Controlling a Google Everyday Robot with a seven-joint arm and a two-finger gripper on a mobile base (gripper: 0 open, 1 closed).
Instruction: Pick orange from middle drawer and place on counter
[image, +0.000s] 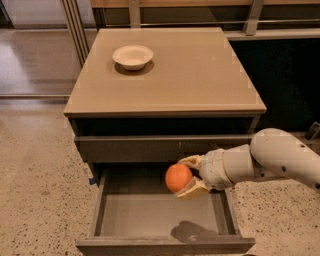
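Note:
The orange (178, 177) is round and bright orange. My gripper (187, 176) is shut on it and holds it in the air above the open middle drawer (150, 215), near the drawer's back right and just below the front of the drawer above. The white arm reaches in from the right. The drawer's grey floor shows the orange's shadow and nothing else. The tan counter (200, 75) lies above, at the top of the cabinet.
A white bowl (132, 56) stands on the counter's back left. The drawer above (160, 147) is closed, with pale scratches on its front. Speckled floor lies on both sides of the cabinet. A dark cabinet stands at the right.

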